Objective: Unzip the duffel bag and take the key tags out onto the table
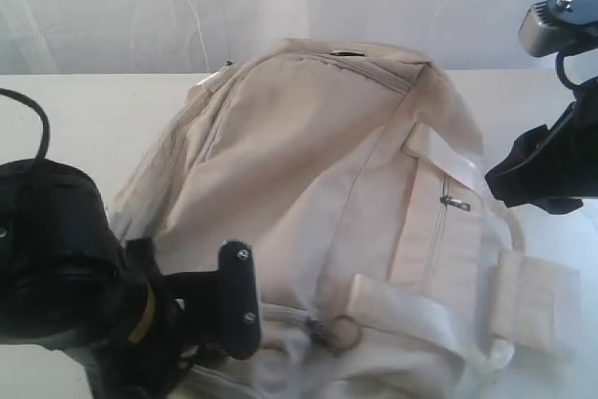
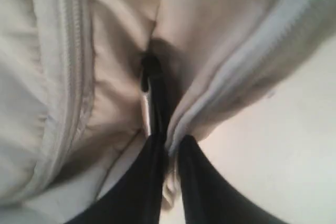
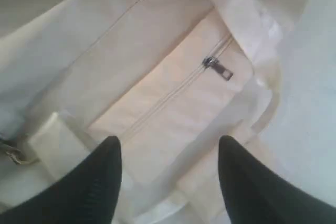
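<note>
The cream duffel bag [image 1: 318, 203] lies across the white table [image 1: 84, 123], zippers shut. My left gripper [image 2: 173, 142] is at the bag's near left corner, shut on a fold of its cream fabric beside a grey zipper [image 2: 71, 77]; a dark strap with a metal piece [image 2: 149, 98] shows just beyond the fingertips. My right gripper [image 3: 168, 148] hovers open above the side pocket, a little short of its zipper pull [image 3: 218, 67]. That pull also shows in the exterior view [image 1: 455, 202]. No key tags are in view.
Shiny webbing straps [image 1: 411, 310] cross the bag's near side, with a ring [image 1: 341, 332] at their base. A white curtain [image 1: 140, 7] hangs behind the table. Bare tabletop [image 3: 315, 103] lies beside the bag's right end.
</note>
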Motion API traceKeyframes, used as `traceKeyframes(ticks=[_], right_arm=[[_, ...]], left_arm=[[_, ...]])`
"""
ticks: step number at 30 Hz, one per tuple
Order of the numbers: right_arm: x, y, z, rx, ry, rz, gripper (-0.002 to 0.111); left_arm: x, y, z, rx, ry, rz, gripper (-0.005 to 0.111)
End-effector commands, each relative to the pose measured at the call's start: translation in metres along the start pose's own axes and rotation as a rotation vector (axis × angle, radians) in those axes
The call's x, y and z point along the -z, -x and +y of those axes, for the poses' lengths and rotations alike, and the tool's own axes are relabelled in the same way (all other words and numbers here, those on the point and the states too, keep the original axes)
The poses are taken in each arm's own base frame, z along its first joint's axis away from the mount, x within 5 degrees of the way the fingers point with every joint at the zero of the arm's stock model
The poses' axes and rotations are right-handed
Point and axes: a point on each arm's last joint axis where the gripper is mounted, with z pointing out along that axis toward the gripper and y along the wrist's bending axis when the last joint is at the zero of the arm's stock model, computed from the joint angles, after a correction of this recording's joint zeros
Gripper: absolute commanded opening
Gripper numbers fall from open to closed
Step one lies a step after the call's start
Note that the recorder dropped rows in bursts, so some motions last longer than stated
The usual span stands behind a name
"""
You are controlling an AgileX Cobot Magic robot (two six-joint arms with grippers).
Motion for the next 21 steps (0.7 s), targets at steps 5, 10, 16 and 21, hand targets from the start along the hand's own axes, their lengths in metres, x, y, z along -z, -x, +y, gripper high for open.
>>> traceKeyframes(ticks=[5,10,16,21], right_arm=[[-0.001,0.001,-0.001,-0.011,-0.014,-0.046,0.051],[-0.006,0.0,-0.001,-0.023,-0.013,-0.065,0.051],[-0.006,0.001,-0.001,-0.023,-0.016,-0.078,0.051],[-0.005,0.003,-0.002,-0.023,-0.023,-0.102,0.052]], left_arm=[[0.025,-0.046,0.045,0.115,0.551,0.452,0.0],[0.038,-0.061,0.068,0.273,0.66,0.388,0.0],[0.054,-0.068,0.068,0.395,0.614,0.219,0.017],[0.069,-0.078,0.06,0.458,0.581,0.191,0.056]])
